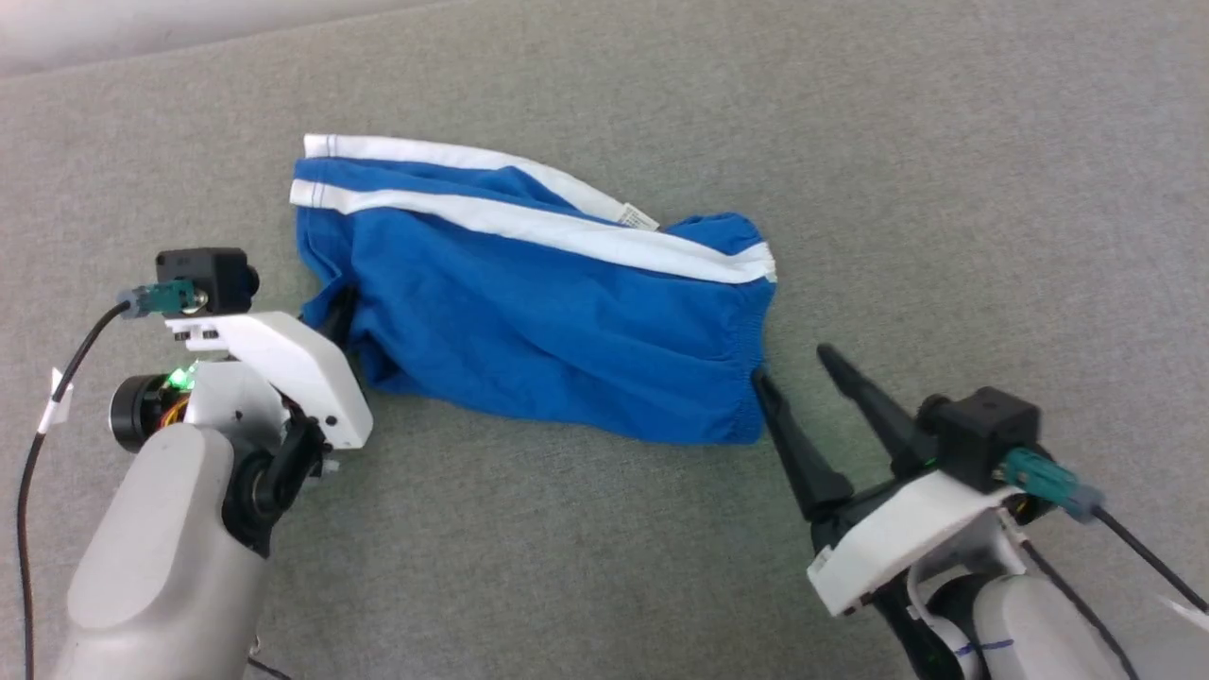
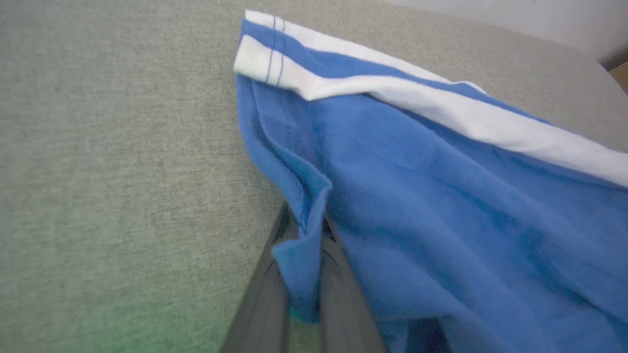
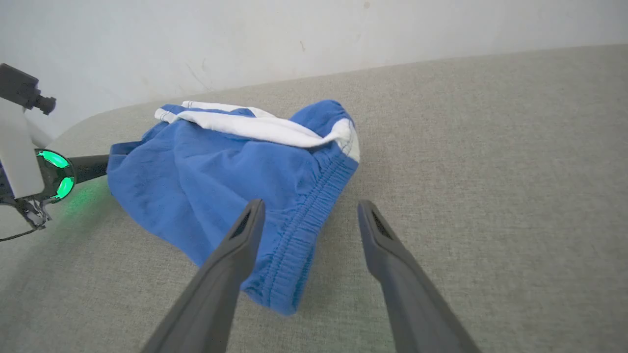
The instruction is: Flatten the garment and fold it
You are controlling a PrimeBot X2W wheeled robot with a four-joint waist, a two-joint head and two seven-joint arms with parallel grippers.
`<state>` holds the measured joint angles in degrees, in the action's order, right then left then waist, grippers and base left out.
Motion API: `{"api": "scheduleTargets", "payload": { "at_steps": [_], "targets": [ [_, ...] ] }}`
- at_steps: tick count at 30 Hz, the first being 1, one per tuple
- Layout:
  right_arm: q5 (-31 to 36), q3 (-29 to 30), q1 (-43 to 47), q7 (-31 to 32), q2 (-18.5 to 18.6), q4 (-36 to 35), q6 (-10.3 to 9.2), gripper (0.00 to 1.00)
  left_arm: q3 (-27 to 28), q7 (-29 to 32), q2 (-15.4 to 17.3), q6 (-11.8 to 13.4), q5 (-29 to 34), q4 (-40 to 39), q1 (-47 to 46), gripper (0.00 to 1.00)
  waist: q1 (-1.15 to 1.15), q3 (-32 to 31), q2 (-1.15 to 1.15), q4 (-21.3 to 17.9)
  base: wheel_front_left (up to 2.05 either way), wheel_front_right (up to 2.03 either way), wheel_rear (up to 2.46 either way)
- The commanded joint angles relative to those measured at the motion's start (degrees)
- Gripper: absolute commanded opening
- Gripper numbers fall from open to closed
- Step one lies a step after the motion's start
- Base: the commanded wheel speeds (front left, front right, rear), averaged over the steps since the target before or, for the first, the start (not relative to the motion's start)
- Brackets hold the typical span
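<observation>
Grey fabric surface (image 1: 604, 567) w/ rumpled blue shorts (image 1: 529, 312) lying on it.

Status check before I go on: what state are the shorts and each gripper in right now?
garment: lying rumpled on the grey surface, neither flattened nor folded.
left gripper: shut, pinching a fold of the garment's edge at that end.
right gripper: open, one finger over the garment's elastic end and the other over bare surface, holding nothing.
</observation>
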<state>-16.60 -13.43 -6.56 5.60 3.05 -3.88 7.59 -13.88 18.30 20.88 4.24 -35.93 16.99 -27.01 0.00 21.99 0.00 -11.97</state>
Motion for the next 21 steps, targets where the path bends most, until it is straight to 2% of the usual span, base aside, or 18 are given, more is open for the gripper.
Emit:
{"api": "scheduleTargets", "payload": {
  "at_steps": [1, 9, 10, 17, 18, 19, 20, 21],
  "targets": [
    [-0.31, -0.23, -0.52, 0.74, -0.17, 1.19, -0.1, 1.0, -0.54, -0.06, -0.25, 0.4, 0.28, 0.68, 1.94, 0.0, 0.0, 0.48, 0.0, 0.42, 0.0, 0.0, 0.0],
    [-1.04, -2.82, -4.76, 6.35, -0.17, 7.24, -0.1, 1.0, -0.66, -1.23, -0.41, 0.67, 0.56, -0.15, 1.15, 0.0, 0.0, 1.97, 0.0, 1.06, 0.0, 0.0, 0.0],
    [-0.98, -3.33, -5.82, 9.11, -0.17, 8.75, -0.1, 1.0, -0.61, -1.4, -0.35, 0.68, 0.51, -0.34, 0.91, 0.0, 0.0, 2.4, 0.0, 1.33, 0.0, 0.0, 0.0],
    [0.41, -6.12, -8.53, 17.48, -0.17, 9.99, -0.1, 0.99, -0.5, -2.5, -0.18, 0.38, 0.4, -0.56, 0.18, 0.0, 0.0, 3.68, 0.0, 2.32, 0.0, 0.0, 0.0],
    [0.59, -6.58, -8.79, 18.29, -0.17, 9.87, -0.1, 0.55, -0.47, -2.85, -0.25, 0.32, 0.37, -0.47, 0.1, 0.0, 0.0, 3.74, 0.0, 2.48, 0.0, 0.0, 0.0],
    [0.64, -6.91, -9.05, 18.9, -0.17, 9.69, -0.1, 0.41, -0.44, -3.19, -0.31, 0.27, 0.35, -0.38, 0.08, 0.0, 0.0, 3.74, 0.0, 2.65, 0.0, 0.0, 0.0],
    [0.64, -6.91, -9.05, 18.9, -0.17, 9.69, -0.1, 0.41, -0.44, -3.19, -0.31, 0.27, 0.35, -0.38, 0.08, 0.0, 0.0, 3.74, 0.0, 2.65, 0.0, 0.0, 0.0],
    [0.86, -7.25, -9.39, 19.27, -0.17, 9.44, -0.1, 0.24, -0.34, -3.71, -0.41, 0.28, 0.32, -0.31, 0.11, 0.0, 0.0, 3.68, 0.0, 2.86, 0.0, 0.0, 0.0]
  ]
}}
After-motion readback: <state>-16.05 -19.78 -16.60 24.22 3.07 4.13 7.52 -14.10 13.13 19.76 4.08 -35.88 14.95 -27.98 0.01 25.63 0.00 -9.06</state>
